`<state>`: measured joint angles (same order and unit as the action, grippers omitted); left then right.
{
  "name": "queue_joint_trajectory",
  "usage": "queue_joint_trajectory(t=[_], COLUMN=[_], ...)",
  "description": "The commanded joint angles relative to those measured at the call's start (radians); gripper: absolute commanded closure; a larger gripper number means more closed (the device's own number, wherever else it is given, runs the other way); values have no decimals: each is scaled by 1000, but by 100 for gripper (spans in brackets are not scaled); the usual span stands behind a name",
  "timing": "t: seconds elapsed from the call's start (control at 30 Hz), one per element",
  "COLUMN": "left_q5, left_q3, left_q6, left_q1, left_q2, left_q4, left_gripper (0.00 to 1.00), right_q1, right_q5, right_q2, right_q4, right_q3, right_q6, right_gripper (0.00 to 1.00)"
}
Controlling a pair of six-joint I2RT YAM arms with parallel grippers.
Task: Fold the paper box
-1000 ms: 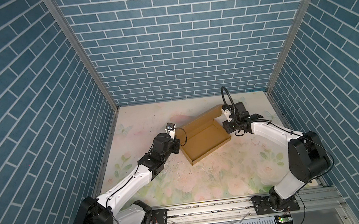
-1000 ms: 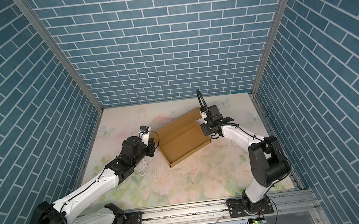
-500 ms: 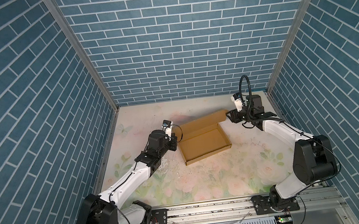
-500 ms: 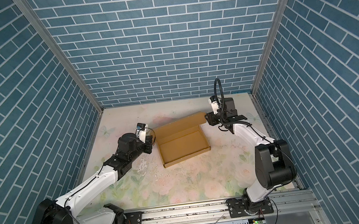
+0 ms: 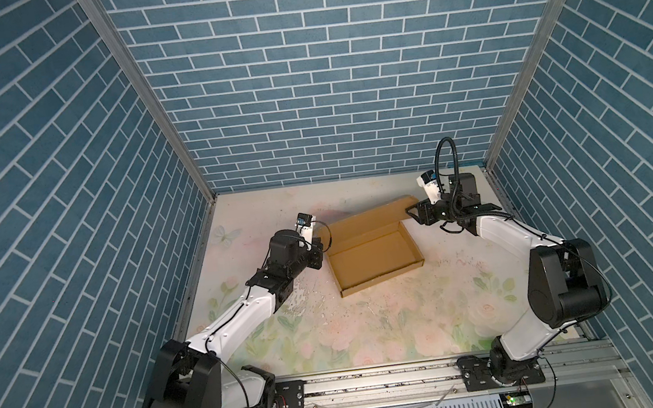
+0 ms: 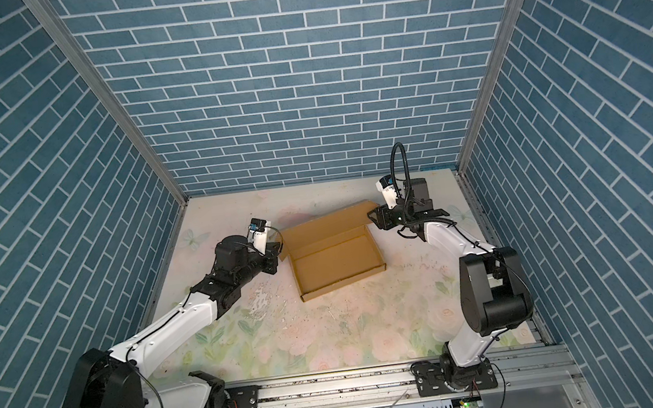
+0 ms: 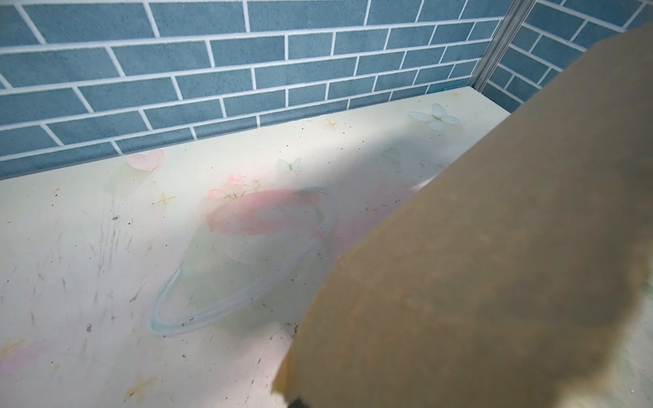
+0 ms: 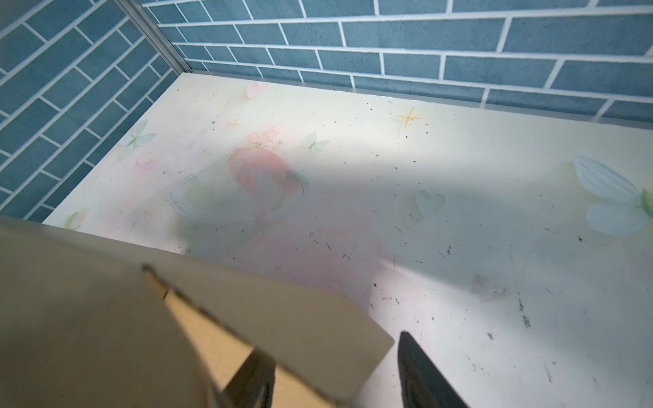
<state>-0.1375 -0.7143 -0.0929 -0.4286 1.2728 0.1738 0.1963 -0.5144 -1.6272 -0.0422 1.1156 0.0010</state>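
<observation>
The paper box (image 5: 373,260) (image 6: 336,264) is a shallow brown cardboard tray on the table, its lid panel (image 5: 364,219) standing up along the far side. My left gripper (image 5: 320,248) (image 6: 279,256) is at the lid's left end. In the left wrist view the cardboard (image 7: 494,265) covers the jaws, which are shut on the flap. My right gripper (image 5: 414,217) (image 6: 374,215) (image 8: 332,356) is at the lid's right end. Its fingers (image 8: 420,371) stand apart, and the flap's corner (image 8: 318,335) lies between them without being pinched.
The floral table (image 5: 373,333) is walled on three sides by blue brick panels (image 5: 324,88). A metal rail (image 5: 378,379) carrying both arm bases runs along the front edge. The right arm's elbow (image 5: 560,283) stands tall at the right.
The box has turned so it lies squarer to the table's front. My right gripper has risen a little, still at the lid's end. The left gripper shifted slightly toward the back.
</observation>
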Motion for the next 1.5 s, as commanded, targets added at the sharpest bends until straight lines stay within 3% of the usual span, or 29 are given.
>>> queue_joint_trajectory(t=[0.0,0.17,0.5,0.83,1.13,1.47], left_q5=[-31,-43,-17,-10,-12,-14], left_q3=[-29,-45,-49,-48,-51,-64], left_q6=[-1,-3,-19,-25,-55,-128], left_q1=[16,24,24,24,24,19], left_q2=[11,29,33,27,21,46], left_q4=[4,-2,-7,-14,-16,-10], left_gripper=[100,100,100,100,100,100], right_q1=[4,3,8,9,8,64], right_q5=[-29,-41,-62,-13,-34,-40], right_q2=[-15,-16,15,49,61,90], right_q4=[-14,-31,-57,-69,-56,-39], right_q3=[61,82,49,34,29,-31], right_q6=[-59,-54,-33,-63,-27,-1], right_gripper=[44,45,58,60,78,80])
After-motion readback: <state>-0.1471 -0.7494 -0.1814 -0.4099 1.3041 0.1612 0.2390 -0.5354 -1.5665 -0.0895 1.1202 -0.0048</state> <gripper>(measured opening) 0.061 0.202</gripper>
